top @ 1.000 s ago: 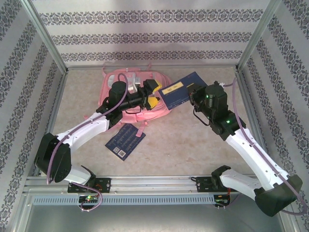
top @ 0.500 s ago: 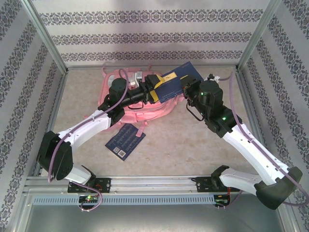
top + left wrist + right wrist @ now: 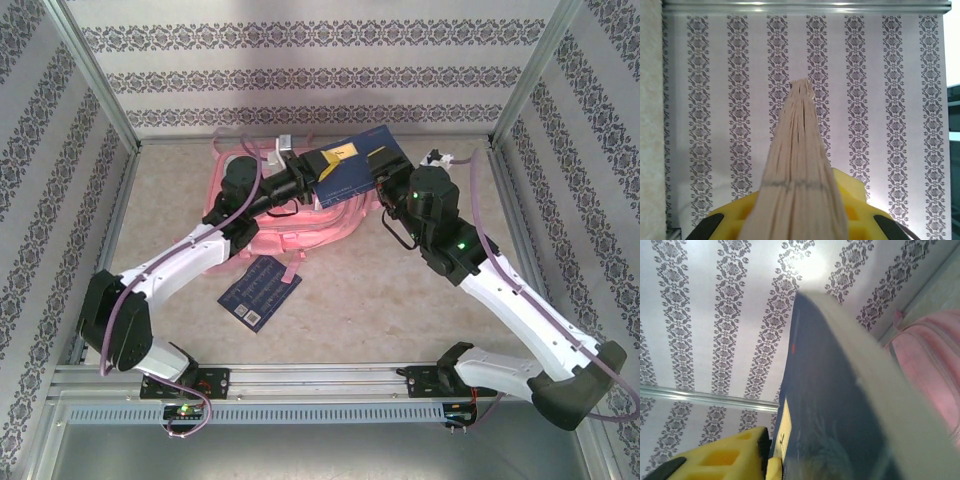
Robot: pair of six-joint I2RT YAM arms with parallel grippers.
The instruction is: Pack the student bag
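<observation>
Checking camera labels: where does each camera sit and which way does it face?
Top external: above, behind the bases, looking down on table, left arm, right arm, student bag, blue book.
Left wrist: on left arm, facing the back wall; yellow fingers flank the book's page edge.
Right wrist: looks along the book's cover to the wall; one yellow finger.
All three share the book.

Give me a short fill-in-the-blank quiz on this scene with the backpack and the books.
1. The student bag is ___ in colour.
2. The left gripper grips the big book, whose cover is ___.
3. The smaller book lies flat on the ___.
Missing words: pink; blue; table.
</observation>
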